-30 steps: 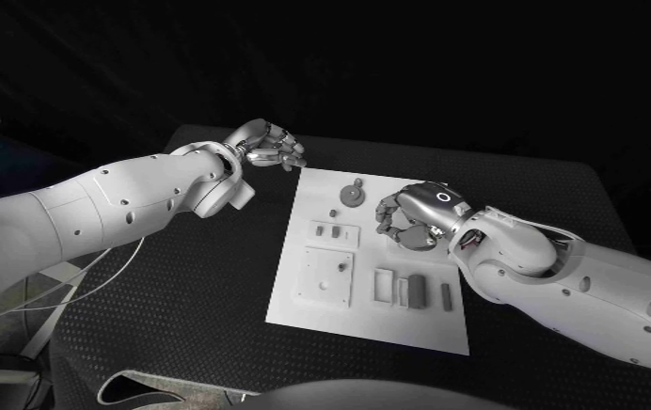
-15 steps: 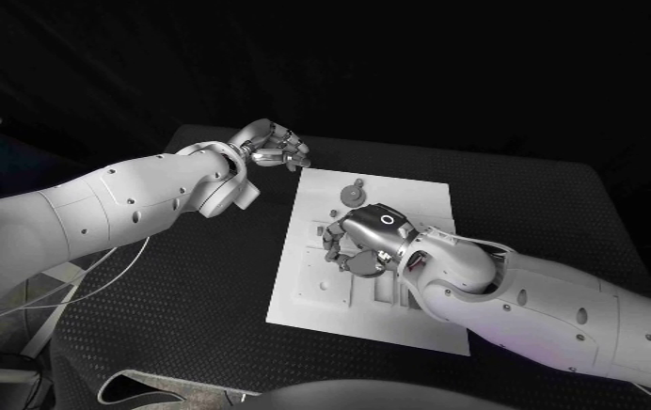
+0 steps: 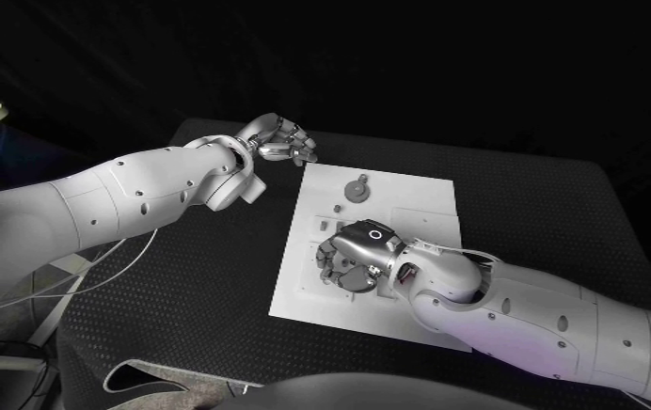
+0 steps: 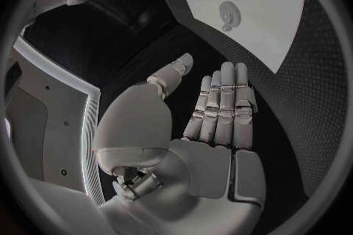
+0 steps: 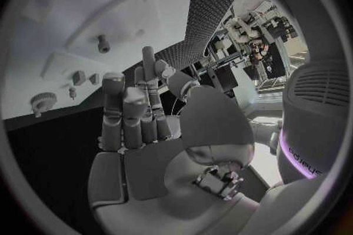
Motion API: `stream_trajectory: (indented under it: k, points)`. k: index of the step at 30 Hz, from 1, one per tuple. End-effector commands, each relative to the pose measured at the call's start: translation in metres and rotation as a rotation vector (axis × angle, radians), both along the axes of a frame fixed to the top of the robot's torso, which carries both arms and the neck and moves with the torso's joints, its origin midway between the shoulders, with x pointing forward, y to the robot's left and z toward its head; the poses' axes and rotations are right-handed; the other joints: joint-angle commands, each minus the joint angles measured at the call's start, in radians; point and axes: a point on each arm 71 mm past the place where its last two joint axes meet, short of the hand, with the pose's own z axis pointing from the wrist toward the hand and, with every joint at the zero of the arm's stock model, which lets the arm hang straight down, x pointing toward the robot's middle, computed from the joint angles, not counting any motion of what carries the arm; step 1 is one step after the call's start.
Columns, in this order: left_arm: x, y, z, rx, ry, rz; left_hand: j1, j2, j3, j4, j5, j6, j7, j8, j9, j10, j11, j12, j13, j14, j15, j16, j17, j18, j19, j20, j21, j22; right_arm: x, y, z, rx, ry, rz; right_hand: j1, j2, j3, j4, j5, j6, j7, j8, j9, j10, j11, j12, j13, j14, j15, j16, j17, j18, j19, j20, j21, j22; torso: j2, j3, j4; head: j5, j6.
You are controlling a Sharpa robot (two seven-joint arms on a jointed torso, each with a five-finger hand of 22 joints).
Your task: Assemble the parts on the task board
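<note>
The right robot hand (image 3: 350,258) hovered over the near left part of the white task board (image 3: 407,198), fingers curled and most likely holding a part. A round toothed part (image 3: 357,189) lay farther back. Beyond, the left robot hand (image 3: 279,144) hung empty, fingers spread, over the black table (image 3: 190,269).

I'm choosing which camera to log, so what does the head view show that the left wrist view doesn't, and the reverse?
Head view alone: the white task board's near half. Left wrist view alone: the silver left hand's flat palm, its fingers straight and empty. Both show the silver right hand, the round grey gear-like part at the board's far end, and the black textured table.
</note>
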Motion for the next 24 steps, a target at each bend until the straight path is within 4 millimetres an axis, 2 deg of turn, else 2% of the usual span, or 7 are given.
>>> stream_trajectory:
  k: [1,9,24]
  points:
    - [0.001,-0.002,0.001,-0.012,0.009,-0.01,-0.006,0.009,-0.007,0.001,-0.007,0.001,0.002,0.005,-0.002,-0.004,0.004,0.003,-0.001,0.005,0.001,-0.005,0.003,-0.009,0.001,0.003,0.002,-0.001,0.001,-0.001,-0.005,-0.035,0.011,0.022,0.009,0.006,0.005,0.0,0.003,0.005,0.002,0.0,0.002,0.118,-0.027,0.006,0.002,-0.011,-0.02,0.005,0.001,0.07,-0.001,-0.007,0.004,0.018,0.001,0.0007,-0.0018,0.002,-0.005]
    - [0.001,-0.004,0.001,-0.014,0.007,-0.014,-0.006,0.009,-0.008,0.0,-0.008,0.0,0.002,0.005,-0.002,-0.004,0.004,0.003,-0.002,0.005,0.001,-0.006,0.004,-0.009,0.001,0.002,0.002,-0.002,0.001,0.0,-0.008,-0.047,-0.001,0.02,0.009,0.006,0.005,-0.001,0.003,0.005,0.002,-0.001,0.002,0.119,-0.027,0.006,0.002,-0.012,-0.02,0.005,0.002,0.07,-0.001,-0.007,0.005,0.018,0.001,0.002,-0.0015,0.003,-0.009]
    - [0.0,-0.004,0.002,-0.015,0.007,-0.016,-0.004,0.009,-0.008,-0.001,-0.009,0.0,0.002,0.005,-0.002,-0.004,0.004,0.004,-0.003,0.005,0.001,-0.007,0.006,-0.009,0.0,0.002,0.002,-0.002,0.001,0.001,-0.015,-0.07,-0.001,0.024,0.01,0.006,0.005,-0.001,0.003,0.005,0.001,-0.001,0.003,0.119,-0.027,0.005,0.003,-0.012,-0.02,0.005,0.002,0.07,-0.002,-0.008,0.005,0.018,0.0,0.0009,-0.0014,0.006,-0.01]
